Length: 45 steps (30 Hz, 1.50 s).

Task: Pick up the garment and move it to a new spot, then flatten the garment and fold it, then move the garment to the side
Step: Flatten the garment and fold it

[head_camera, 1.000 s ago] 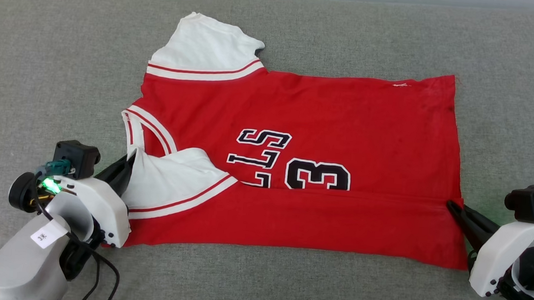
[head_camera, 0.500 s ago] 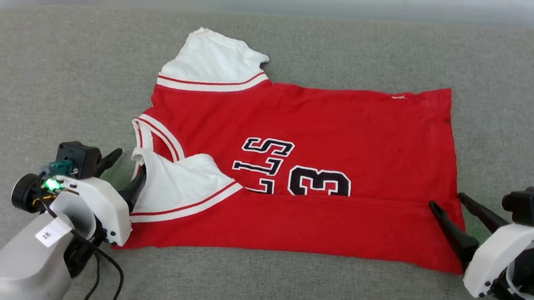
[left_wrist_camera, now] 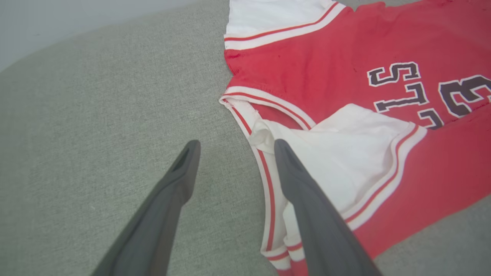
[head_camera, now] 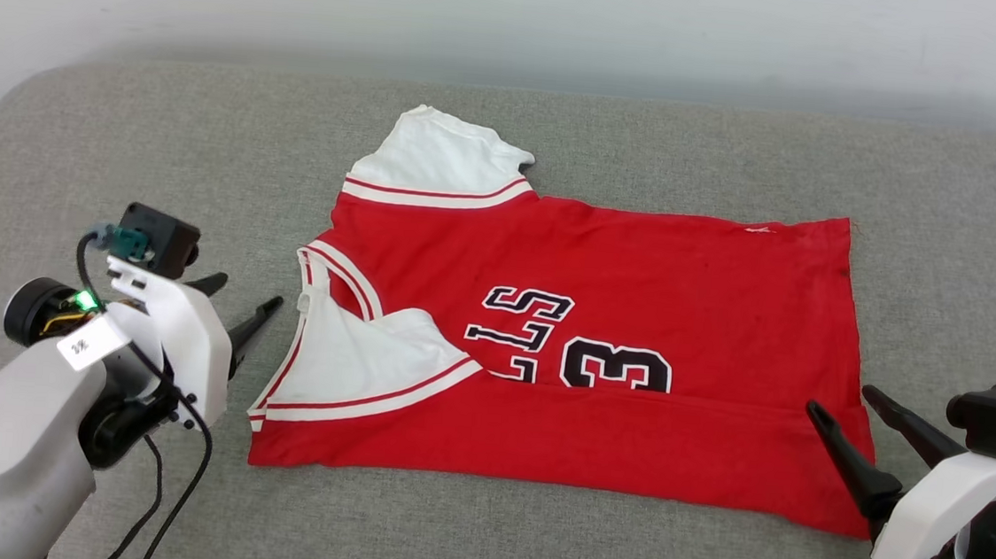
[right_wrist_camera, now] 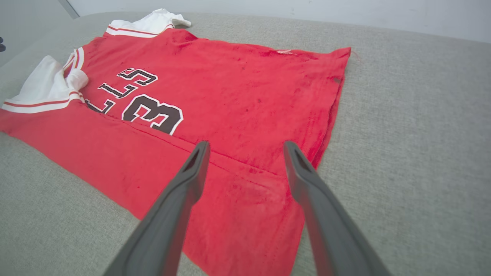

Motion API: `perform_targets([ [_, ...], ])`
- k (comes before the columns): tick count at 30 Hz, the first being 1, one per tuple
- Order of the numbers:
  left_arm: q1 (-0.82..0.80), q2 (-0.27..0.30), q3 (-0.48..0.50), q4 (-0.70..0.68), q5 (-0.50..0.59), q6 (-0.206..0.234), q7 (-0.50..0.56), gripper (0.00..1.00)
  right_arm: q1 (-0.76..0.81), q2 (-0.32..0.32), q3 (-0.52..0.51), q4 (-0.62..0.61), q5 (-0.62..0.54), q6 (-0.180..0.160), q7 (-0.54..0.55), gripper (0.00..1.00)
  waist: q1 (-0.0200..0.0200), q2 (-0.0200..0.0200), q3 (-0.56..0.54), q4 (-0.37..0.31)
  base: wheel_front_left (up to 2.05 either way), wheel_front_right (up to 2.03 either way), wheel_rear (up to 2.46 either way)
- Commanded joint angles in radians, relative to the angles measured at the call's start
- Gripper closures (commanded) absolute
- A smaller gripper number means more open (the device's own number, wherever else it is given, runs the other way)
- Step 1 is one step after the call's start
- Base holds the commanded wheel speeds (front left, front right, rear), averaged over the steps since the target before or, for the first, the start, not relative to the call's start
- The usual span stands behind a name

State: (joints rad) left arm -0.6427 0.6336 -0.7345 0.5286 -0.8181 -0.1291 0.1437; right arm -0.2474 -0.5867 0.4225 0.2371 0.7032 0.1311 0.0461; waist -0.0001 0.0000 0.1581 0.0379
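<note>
Where the left gripper [head_camera: 250,292] stands, fingers spread wide and empty, the garment [head_camera: 640,282] lies just to its right, folded white sleeve nearest. Right gripper [head_camera: 840,400]: likewise wide and empty, fingertips over the garment's hem edge by the fold line. Beneath all: grey cushion [head_camera: 119,125].
</note>
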Motion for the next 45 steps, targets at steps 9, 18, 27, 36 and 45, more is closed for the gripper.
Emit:
perform_targets([
  [9,-0.049,0.041,-0.056,-0.096,-0.156,-0.001,0.383,0.00,0.044,0.038,-0.046,-0.036,-0.032,-0.001,0.032,0.00,0.0001,0.0000,-0.016,0.005,0.00,0.00,0.00],
  [18,-0.016,0.053,-0.087,-0.091,-0.235,0.013,0.567,0.00,0.042,0.063,-0.051,-0.043,-0.037,-0.001,0.046,0.00,0.0001,0.0000,-0.005,-0.014,0.00,0.00,0.00],
  [27,0.029,0.015,-0.117,-0.015,-0.239,0.016,0.558,0.00,0.006,0.081,-0.033,-0.027,-0.035,-0.001,0.038,0.00,0.0001,0.0000,0.036,-0.039,0.00,0.00,0.00],
  [36,0.077,0.007,-0.174,0.046,-0.213,0.002,0.511,1.00,-0.009,0.064,-0.035,-0.014,-0.028,-0.001,0.026,0.00,0.0001,0.0000,0.029,-0.047,0.00,0.00,0.00],
  [45,0.067,0.061,-0.124,-0.018,-0.235,0.001,0.364,1.00,-0.035,-0.050,-0.068,-0.100,-0.033,-0.001,0.139,0.00,0.0001,0.0000,-0.011,-0.039,0.00,0.00,0.00],
])
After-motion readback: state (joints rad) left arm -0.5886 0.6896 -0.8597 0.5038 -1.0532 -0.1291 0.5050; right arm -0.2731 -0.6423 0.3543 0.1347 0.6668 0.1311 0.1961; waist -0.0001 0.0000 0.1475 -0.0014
